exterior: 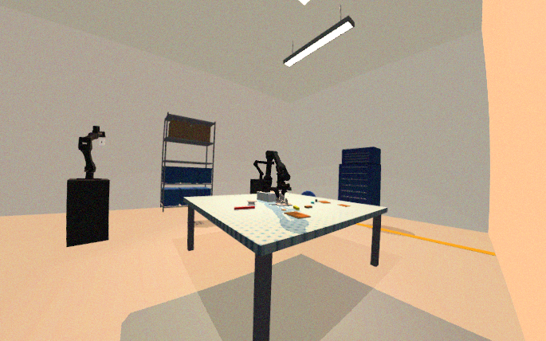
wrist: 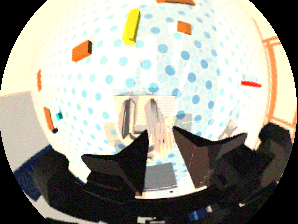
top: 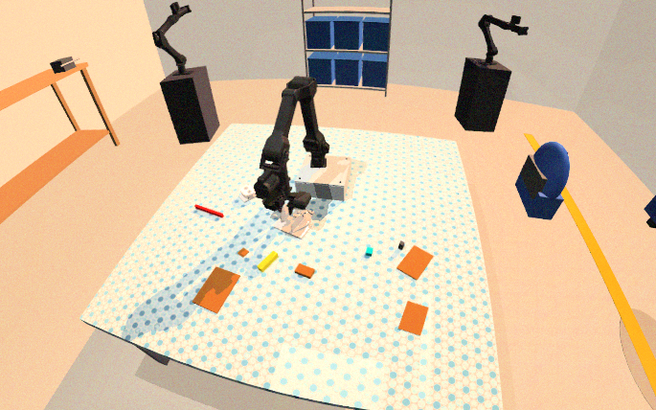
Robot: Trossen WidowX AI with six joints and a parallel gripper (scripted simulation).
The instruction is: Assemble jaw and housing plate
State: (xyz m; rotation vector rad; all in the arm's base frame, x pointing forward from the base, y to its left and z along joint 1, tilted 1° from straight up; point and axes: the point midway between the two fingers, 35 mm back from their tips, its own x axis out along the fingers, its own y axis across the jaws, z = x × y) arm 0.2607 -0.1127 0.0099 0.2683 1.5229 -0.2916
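Near the middle of the top frame, the black, parallel-fingered gripper (top: 287,207) (exterior: 284,193) (wrist: 160,131) is pointed down over a pale, flat base plate (top: 295,232) (wrist: 141,103); the pincer is clenched on a pale, elongated jaw (wrist: 158,119), which reaches up the wrist frame from between the black fingertips; a second pale, narrow jaw (wrist: 128,115) stands just left of it in that view, over the same plate, with a gap showing between their upper parts; whether the gripped jaw is seated on its pin, and whether any teeth mesh, I cannot tell; which piece is the housing plate is also unclear. A long red rod (top: 209,211) (exterior: 244,208) (wrist: 251,84) lies left of the plate in the top frame; a yellow bar (top: 267,261) (exterior: 296,207) (wrist: 131,27) and a small orange block (top: 305,270) (exterior: 308,206) (wrist: 81,51) lie below it; all rest on the pale, blue-dotted tabletop (top: 340,315) (exterior: 224,211).
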